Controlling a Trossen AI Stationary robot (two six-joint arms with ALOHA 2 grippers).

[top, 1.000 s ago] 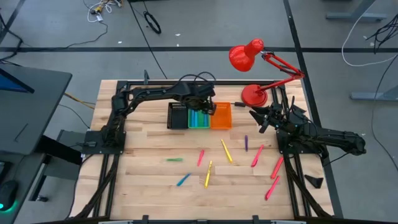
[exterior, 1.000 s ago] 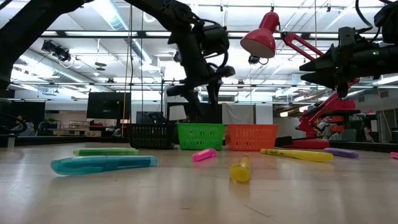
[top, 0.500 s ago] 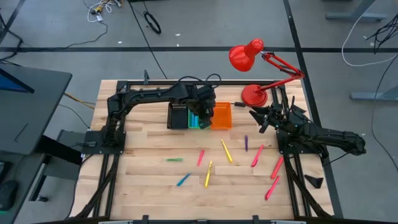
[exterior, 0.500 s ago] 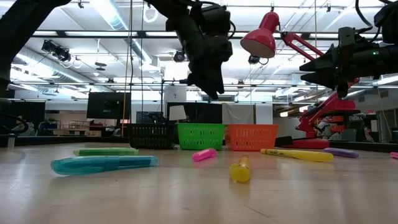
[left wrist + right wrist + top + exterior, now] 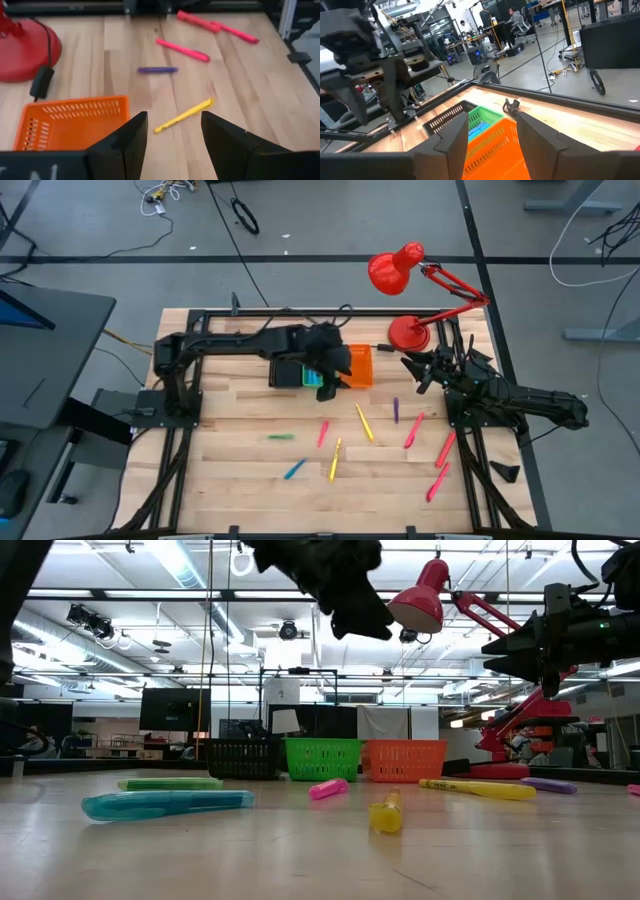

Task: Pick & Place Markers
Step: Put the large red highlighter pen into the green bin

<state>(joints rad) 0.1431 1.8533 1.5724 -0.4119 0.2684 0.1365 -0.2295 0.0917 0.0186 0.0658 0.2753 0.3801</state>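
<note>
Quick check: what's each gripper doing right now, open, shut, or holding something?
Left gripper: open, empty, above the orange bin.
Right gripper: open, empty, waiting by the red lamp.

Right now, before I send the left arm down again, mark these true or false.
1. The left gripper holds a marker. False: its open fingers are empty.
2. A yellow marker lies on the table beyond the orange bin. True.
3. The green bin sits between the black bin and the orange one. True.
4. The right gripper is inside the orange bin. False: it waits by the lamp.
</note>
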